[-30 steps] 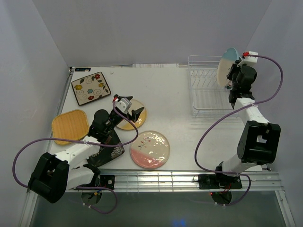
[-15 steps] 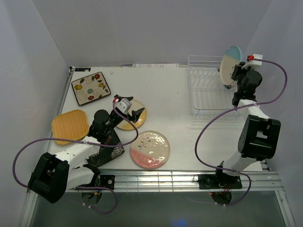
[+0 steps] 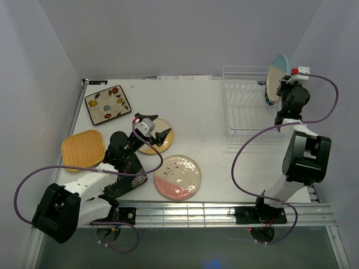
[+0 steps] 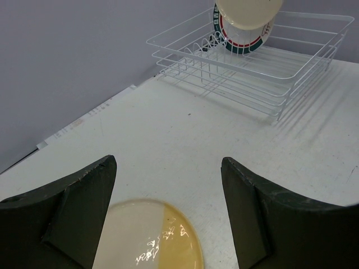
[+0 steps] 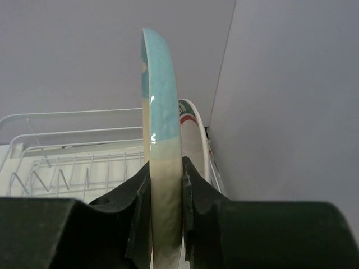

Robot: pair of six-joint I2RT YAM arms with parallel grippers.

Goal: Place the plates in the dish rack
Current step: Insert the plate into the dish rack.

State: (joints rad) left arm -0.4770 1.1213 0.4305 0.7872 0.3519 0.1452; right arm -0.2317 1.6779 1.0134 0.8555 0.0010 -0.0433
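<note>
While the right claw (image 5: 166, 174) pinches the blue-and-cream plate (image 5: 161, 101) on edge over the far right corner of the dish rack (image 3: 242, 115), just beside the teal-rimmed plate (image 5: 194, 140) standing inside, the left claw (image 4: 167, 174) hovers wide open, holding nothing, above the yellow-half plate (image 4: 148, 238) lying flat on the tabletop (image 4: 224, 140). The pink-half plate (image 3: 177, 177) lies near it.

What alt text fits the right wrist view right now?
The right gripper clamps a blue-and-cream plate upright, seen edge-on. Just beyond it stands a teal-rimmed plate, with the white wire dish rack to the left.
</note>
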